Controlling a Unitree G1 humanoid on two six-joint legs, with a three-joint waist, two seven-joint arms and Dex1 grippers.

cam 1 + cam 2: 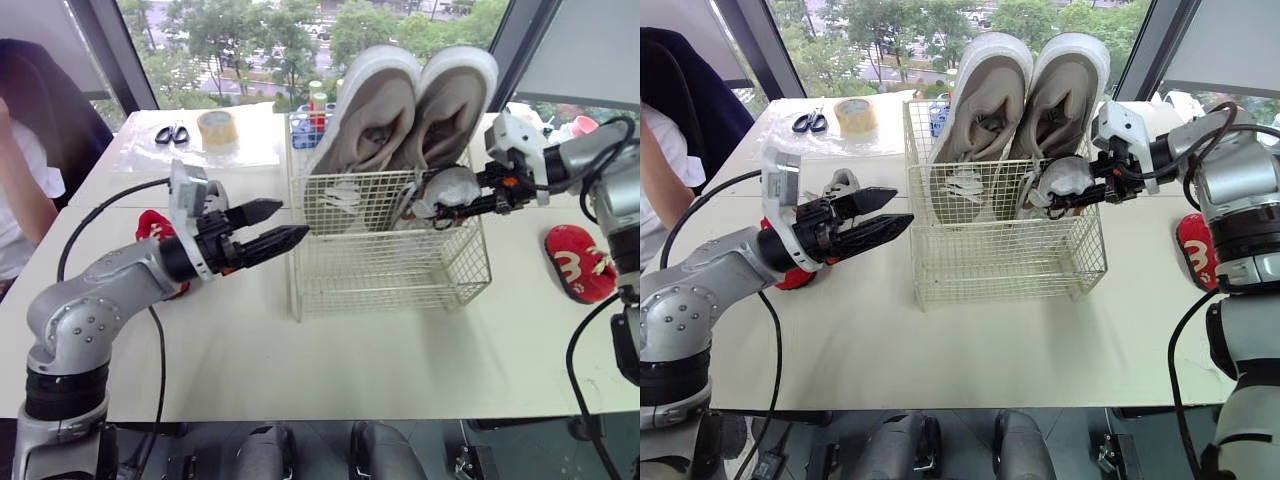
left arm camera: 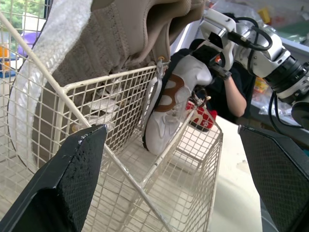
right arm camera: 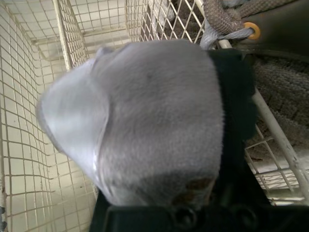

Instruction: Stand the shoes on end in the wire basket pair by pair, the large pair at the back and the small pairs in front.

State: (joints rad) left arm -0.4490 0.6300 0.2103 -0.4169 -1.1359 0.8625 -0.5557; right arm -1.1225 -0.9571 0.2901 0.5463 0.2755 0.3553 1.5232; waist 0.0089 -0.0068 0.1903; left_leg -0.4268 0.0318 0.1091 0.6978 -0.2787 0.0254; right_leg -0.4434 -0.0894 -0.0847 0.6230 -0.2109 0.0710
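Observation:
The white wire basket (image 1: 385,270) stands mid-table. Two large beige shoes (image 1: 375,110) stand on end along its back wall, soles facing away from me. My right gripper (image 1: 470,205) is shut on a small white shoe with brown trim (image 2: 174,106). It holds this shoe at the basket's right rim, in front of the right large shoe, its lower end pointing down inside. My left gripper (image 1: 290,222) hovers open and empty just left of the basket. One small red shoe (image 1: 580,262) lies right of the basket, and another red shoe (image 1: 152,225) lies behind my left arm.
A tape roll (image 1: 217,128) and scissors (image 1: 172,133) lie on a plastic sheet at the back left. Bottles (image 1: 315,105) stand behind the basket. A person (image 1: 20,180) sits at the table's left side. The table in front of the basket is bare.

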